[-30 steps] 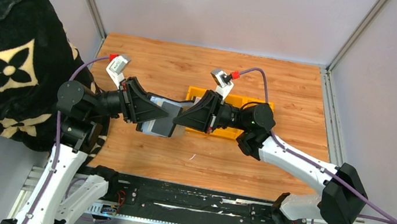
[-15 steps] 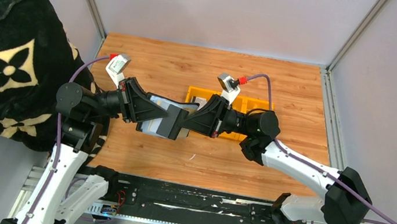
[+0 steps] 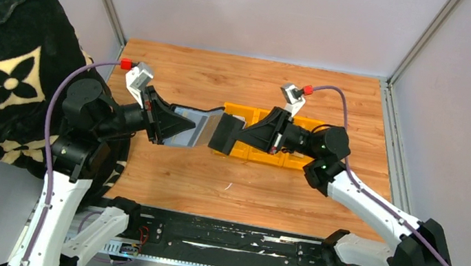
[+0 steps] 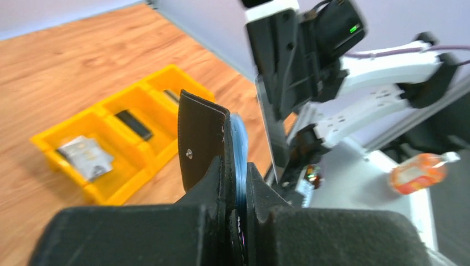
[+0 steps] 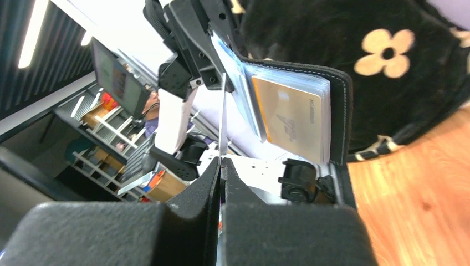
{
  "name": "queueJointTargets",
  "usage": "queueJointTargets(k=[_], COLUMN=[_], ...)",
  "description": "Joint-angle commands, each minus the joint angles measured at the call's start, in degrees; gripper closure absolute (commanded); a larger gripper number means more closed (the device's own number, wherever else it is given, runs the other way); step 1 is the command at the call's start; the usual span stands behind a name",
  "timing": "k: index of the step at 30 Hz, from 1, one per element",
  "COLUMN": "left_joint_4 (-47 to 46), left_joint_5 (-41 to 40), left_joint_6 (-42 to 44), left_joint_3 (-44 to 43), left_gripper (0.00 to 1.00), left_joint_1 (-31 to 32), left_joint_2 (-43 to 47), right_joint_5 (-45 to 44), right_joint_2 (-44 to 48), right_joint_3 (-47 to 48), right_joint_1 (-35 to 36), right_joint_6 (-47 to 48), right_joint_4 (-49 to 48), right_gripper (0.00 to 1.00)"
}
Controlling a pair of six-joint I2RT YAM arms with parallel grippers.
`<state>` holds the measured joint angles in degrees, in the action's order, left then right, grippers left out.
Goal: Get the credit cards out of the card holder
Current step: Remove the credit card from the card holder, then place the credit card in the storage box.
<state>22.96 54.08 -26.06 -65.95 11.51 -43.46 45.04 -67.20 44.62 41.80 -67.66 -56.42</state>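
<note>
Right wrist view had the right gripper [image 5: 221, 162] pinched shut on the very edge of one thin credit card [image 5: 223, 111], seen edge-on and apparently just clear of the card holder [image 5: 339, 111]. The left gripper [image 4: 237, 176] was clamped tight on the card holder, keeping it open in the air near the yellow tray [image 4: 111, 191]. With so little card gripped, it could twist or slip free before reaching the tray. A tan card [image 5: 294, 119] sat inside the holder and could slide out if jolted.
</note>
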Motion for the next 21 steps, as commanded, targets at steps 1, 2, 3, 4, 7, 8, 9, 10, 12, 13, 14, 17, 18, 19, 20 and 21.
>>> queueJointTargets(k=[1,2,3,4,7,8,9,10,12,13,14,17,18,19,20,21], left_joint_4=[12.5,13.3,14.1,14.6,15.5,15.5,15.0,14.5,12.5,10.8,8.8,4.8,4.2,4.1,3.6,3.2], left_joint_5=[-9.9,-11.4,-12.4,-12.8,-10.9,-9.3,-7.1,-4.7,0.1,1.8,3.1,4.9,5.2,5.3,5.6,6.1], left_joint_6=[18.2,19.4,20.6,21.6,22.4,21.9,21.1,19.9,16.9,14.8,12.5,8.5,8.0,7.5,6.9,6.1], left_joint_3=[-2.5,-2.6,-2.6,-2.4,-1.9,-1.9,-1.9,-1.8,-1.2,-0.7,0.1,1.3,1.5,1.4,1.4,1.5], left_gripper=[1.00,1.00,1.00,1.00,1.00,1.00,1.00,1.00,1.00,1.00,1.00,1.00,1.00,1.00,1.00,1.00], left_joint_1=[0.2,0.2,0.2,0.2,0.2,0.2,0.2,0.2,0.2,0.2,0.2,0.2,0.2,0.2,0.2,0.2], left_joint_2=[0.2,0.2,0.2,0.2,0.3,0.4,0.6,0.7,1.1,1.6,2.2,3.6,3.8,4.0,4.2,4.3], right_joint_5=[2.6,3.0,3.4,3.8,3.1,1.9,-0.1,-3.0,-10.6,-13.1,-14.1,-16.9,-18.6,-19.1,-19.4,-19.8], right_joint_2=[4.1,4.8,5.3,5.7,6.2,6.0,5.3,4.4,1.5,-0.1,-1.9,-8.6,-10.9,-13.2,-15.6,-17.8], right_joint_3=[-1.1,-1.4,-1.5,-1.3,0.8,2.7,5.0,7.7,12.0,13.2,13.8,15.8,17.7,18.5,19.9,21.3], right_joint_1=[-5.3,-6.7,-8.2,-9.8,-15.4,-17.3,-18.7,-19.8,-20.9,-21.6,-22.8,-24.1,-24.1,-24.1,-24.2,-24.1], right_joint_6=[2.6,3.1,4.1,5.6,11.8,16.2,21.4,27.1,36.4,39.0,40.8,43.3,44.3,45.2,46.0,46.6], right_joint_4=[7.8,9.6,12.0,15.7,31.9,39.9,48.1,56.6,69.3,72.2,73.5,74.1,75.5,76.1,76.8,77.6], right_gripper=[1.00,1.00,1.00,1.00,1.00,1.00,1.00,1.00,1.00,1.00,1.00,1.00,1.00,1.00,1.00,1.00])
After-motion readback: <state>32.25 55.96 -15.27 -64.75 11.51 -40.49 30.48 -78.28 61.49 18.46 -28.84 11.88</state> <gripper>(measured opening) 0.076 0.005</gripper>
